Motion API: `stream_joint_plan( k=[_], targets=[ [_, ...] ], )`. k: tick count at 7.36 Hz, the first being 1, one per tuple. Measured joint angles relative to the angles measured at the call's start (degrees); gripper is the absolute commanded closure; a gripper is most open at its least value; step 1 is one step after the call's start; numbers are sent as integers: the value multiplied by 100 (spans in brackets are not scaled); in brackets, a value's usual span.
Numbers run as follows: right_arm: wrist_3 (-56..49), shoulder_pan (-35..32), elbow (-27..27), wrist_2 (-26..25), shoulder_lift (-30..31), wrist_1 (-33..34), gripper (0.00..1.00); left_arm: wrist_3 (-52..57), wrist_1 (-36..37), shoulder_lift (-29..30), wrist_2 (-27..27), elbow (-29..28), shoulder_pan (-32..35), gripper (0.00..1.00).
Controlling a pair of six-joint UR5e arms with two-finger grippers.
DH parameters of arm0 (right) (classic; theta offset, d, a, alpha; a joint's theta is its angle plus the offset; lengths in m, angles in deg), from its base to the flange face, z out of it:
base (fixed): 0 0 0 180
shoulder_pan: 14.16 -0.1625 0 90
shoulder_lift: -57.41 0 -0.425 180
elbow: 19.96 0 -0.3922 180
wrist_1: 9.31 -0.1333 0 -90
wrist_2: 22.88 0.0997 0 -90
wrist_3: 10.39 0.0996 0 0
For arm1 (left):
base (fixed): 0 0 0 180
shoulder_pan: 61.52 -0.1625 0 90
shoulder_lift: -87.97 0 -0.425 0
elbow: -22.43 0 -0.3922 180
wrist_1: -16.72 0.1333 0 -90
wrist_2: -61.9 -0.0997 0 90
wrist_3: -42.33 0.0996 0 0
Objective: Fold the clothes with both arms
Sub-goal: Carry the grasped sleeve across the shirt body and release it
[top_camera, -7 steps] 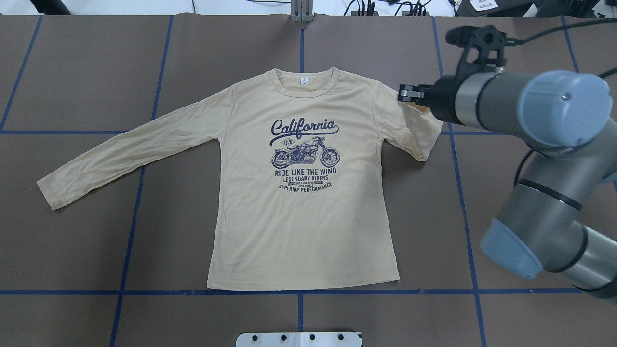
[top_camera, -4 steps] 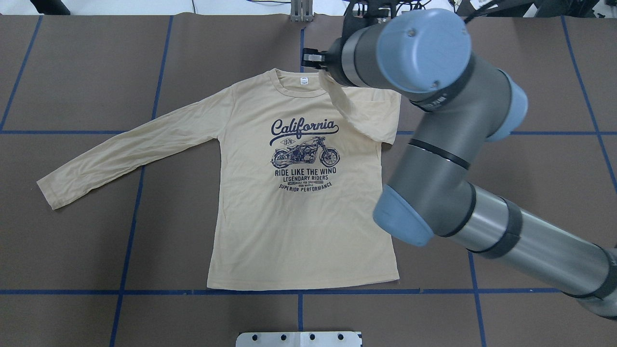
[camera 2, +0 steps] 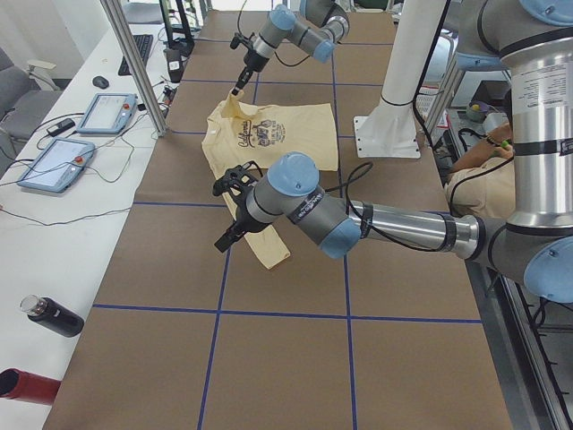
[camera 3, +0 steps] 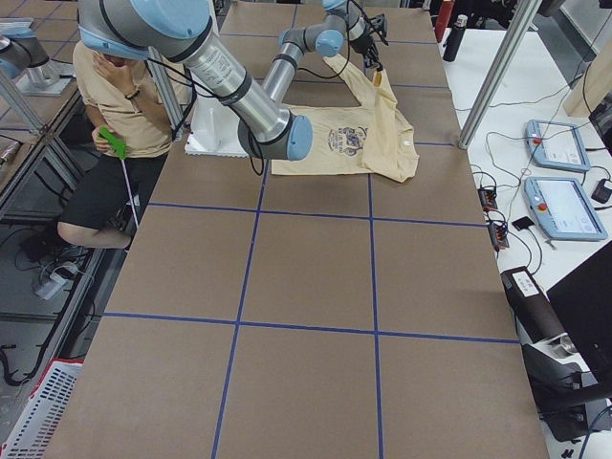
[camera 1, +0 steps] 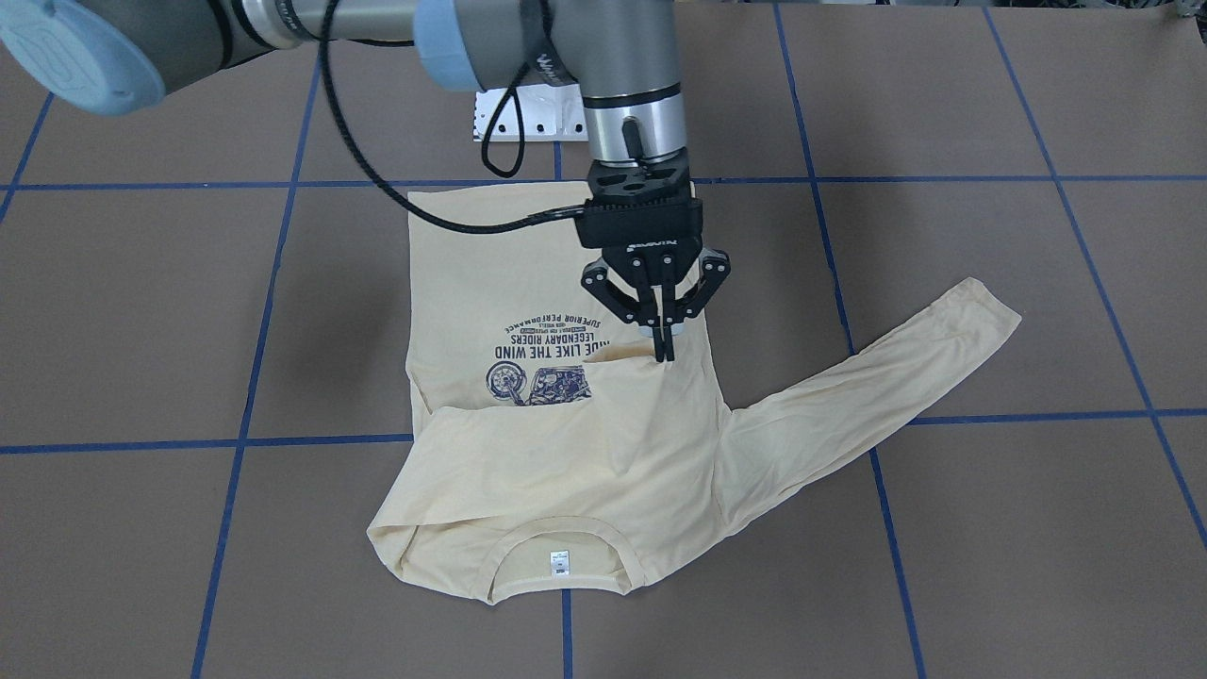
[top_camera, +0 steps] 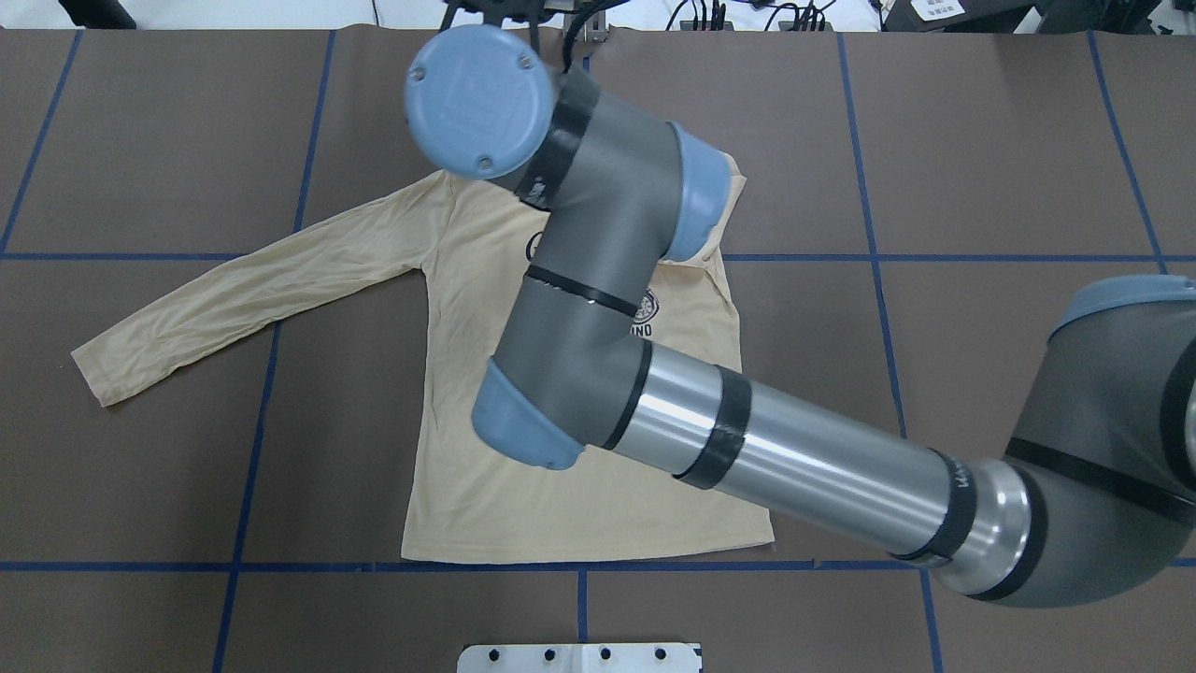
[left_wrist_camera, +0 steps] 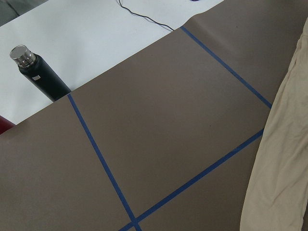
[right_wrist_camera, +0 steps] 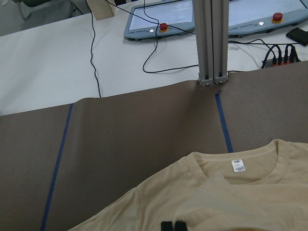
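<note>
The cream-yellow shirt (camera 1: 566, 471) lies flat, chest up, on the brown table, collar toward the far side in the overhead view (top_camera: 579, 505). My right gripper (camera 1: 663, 351) is shut on the right sleeve's cuff. It holds the cuff over the chest print, so the sleeve lies folded across the upper chest. My right arm (top_camera: 598, 280) hides that gripper in the overhead view. In the right wrist view the fingertips (right_wrist_camera: 172, 225) sit pressed together. The left sleeve (top_camera: 243, 290) stretches out flat. My left gripper (camera 2: 222, 244) hovers near that sleeve; I cannot tell whether it is open.
Blue tape lines grid the brown table. The white pedestal base (top_camera: 579, 657) stands at the near edge. A black bottle (camera 2: 54, 315) and control tablets (camera 2: 107, 112) sit on the white side table. A metal post (right_wrist_camera: 211, 43) rises beyond the collar. A person (camera 3: 115, 86) sits beside the robot.
My right gripper has carried the right sleeve from the shirt's right side, past the collar, and over onto the chest. The arm now covers much of the shirt in the overhead view.
</note>
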Motion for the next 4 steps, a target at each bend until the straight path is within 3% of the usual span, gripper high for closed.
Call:
stream_joint_plan(
  k=[1,2,4],
  targets=[
    [153,220,-714,-143,-414,6,43,3,0,-1,-2,-3,1,0],
    [333,360,-1277,-201,-685,-3,0,7,0,-13,-3,-5,1,0],
    [757,455,-1938,-223,-1021,-19,0,13,0,-32,-3,-6,1,0]
  ],
)
